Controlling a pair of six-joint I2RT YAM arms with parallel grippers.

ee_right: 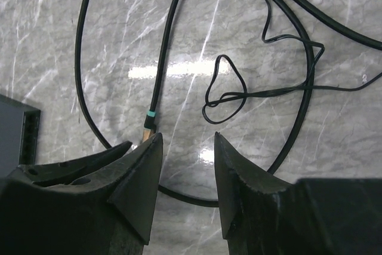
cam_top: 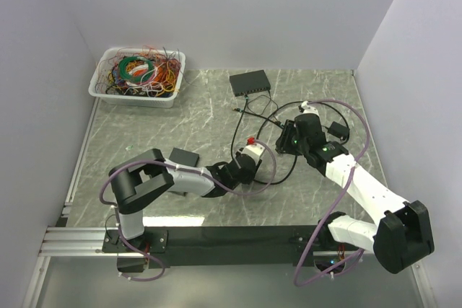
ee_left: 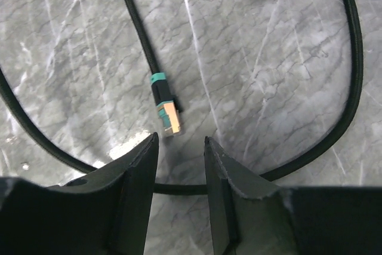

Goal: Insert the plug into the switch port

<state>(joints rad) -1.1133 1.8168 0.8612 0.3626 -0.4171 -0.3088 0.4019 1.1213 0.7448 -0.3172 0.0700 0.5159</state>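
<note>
Grey marbled table [cam_top: 144, 142], white walls around. On it a black cable [ee_left: 134, 22] ends in a teal-banded, metal-tipped plug [ee_left: 168, 117], lying flat just ahead of the left claw [ee_left: 181, 147], jaws apart, empty. The right claw [ee_right: 188, 147] also gapes empty. The switch [cam_top: 250, 82] sits well apart.

Marble table [cam_top: 144, 135] — switch [cam_top: 250, 82], cable [ee_left: 136, 22] with plug [ee_left: 169, 119], wire-filled tray [cam_top: 133, 99] on it.

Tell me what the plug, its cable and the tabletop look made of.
Plug: metal shell, glinting coppery, with a teal, likely plastic, collar. Cable: black, matte, woven-looking sheath. Tabletop: grey marble pattern, glossy under glare; stone or laminate, can't tell.
</note>
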